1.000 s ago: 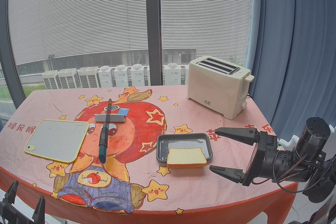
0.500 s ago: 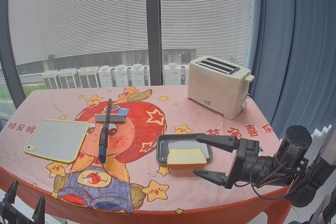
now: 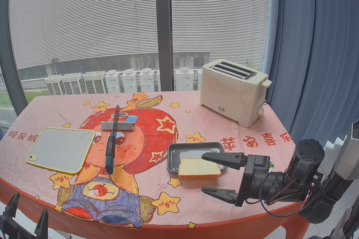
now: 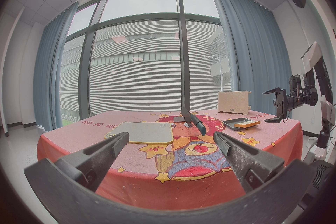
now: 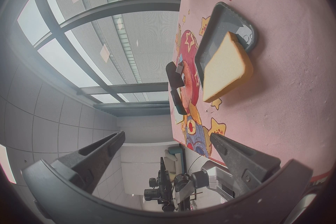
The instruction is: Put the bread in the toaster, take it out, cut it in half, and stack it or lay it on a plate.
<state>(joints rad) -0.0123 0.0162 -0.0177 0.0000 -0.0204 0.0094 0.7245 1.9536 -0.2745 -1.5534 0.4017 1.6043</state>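
Holding right gripper (image 3: 202,172) wide-jawed just right of bread slice (image 3: 199,168) overhanging near rim of dark tray (image 3: 194,145), left gripper (image 4: 170,136) likewise wide-jawed off near-left edge of tablecloth (image 3: 239,129), risking shoving slice off tray or snagging tablecloth if closing low.
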